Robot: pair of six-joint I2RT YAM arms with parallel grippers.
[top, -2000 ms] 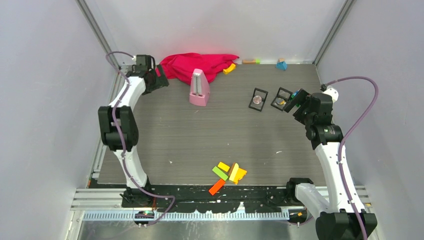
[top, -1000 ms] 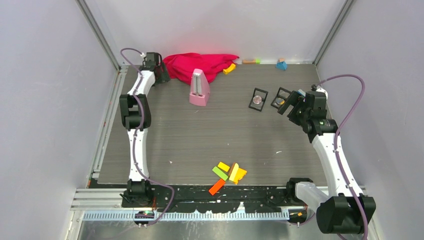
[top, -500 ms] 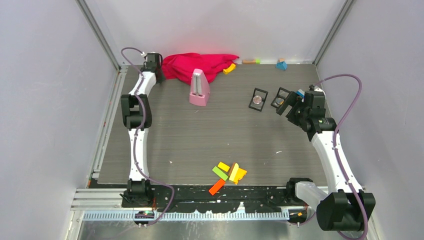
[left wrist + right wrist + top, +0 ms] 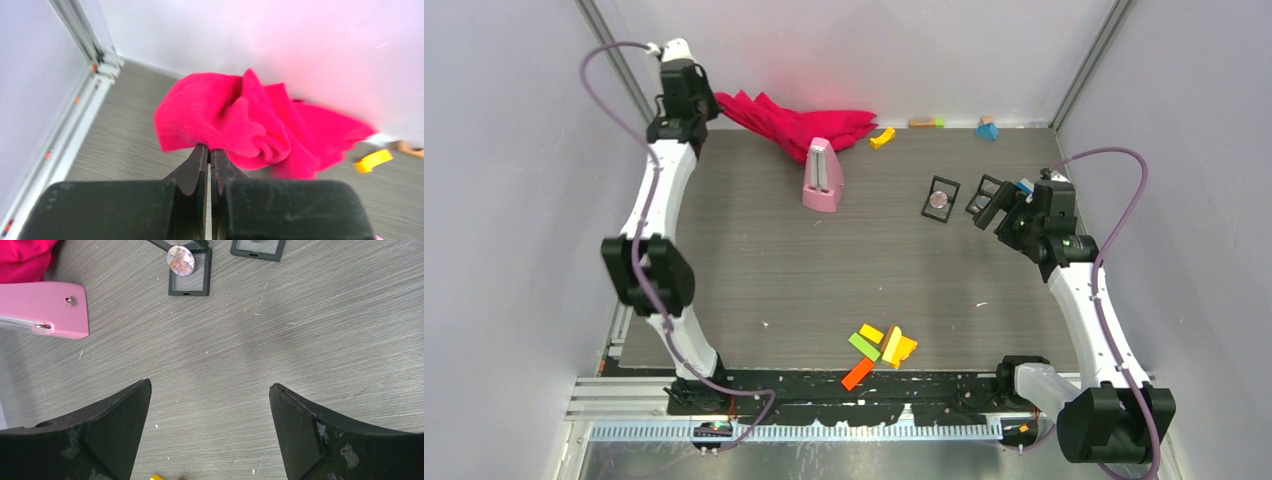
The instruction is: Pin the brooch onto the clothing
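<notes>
No readable text or labels.

The clothing (image 4: 250, 120) is soft, wrinkly, matt cloth. The tabletop (image 4: 300, 330) shows a grey, finely scratched wood grain.

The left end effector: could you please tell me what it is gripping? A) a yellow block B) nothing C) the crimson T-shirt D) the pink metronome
C: in the left wrist view, the left end effector is shut on a fold of the crimson T-shirt.
</notes>
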